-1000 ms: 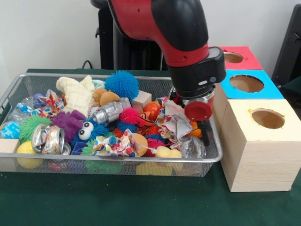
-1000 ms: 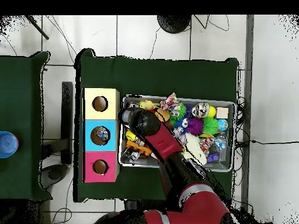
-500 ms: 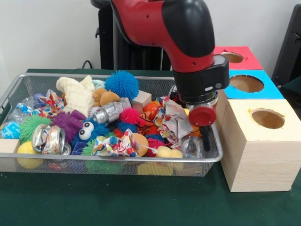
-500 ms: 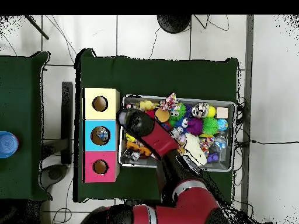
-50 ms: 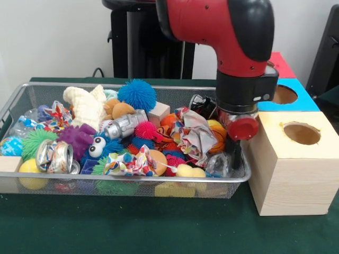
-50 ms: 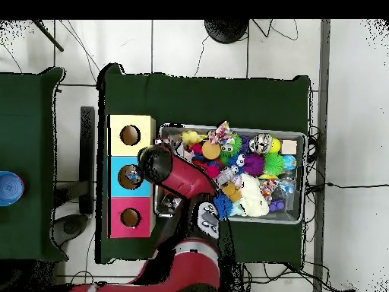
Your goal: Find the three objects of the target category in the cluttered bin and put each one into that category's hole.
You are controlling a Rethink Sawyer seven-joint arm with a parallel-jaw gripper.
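Red arm's claw [image 5: 231,151] hangs at the bin [image 5: 32,91] edge beside the blue box [image 5: 296,103], it holds nothing, so next it should pick up a target object.

- One wire bin [image 5: 32,92], at the left and centre of the frame.
- Three boxes at the right, each with one hole: yellow box [image 5: 296,159], blue box [image 5: 302,100], red box [image 5: 280,63].
- One blue spiky ball [image 5: 137,94] at the bin's upper middle.
- One crushed can [image 5: 54,156] at lower left.
- One purple spiky ball [image 5: 77,138] just beside it.
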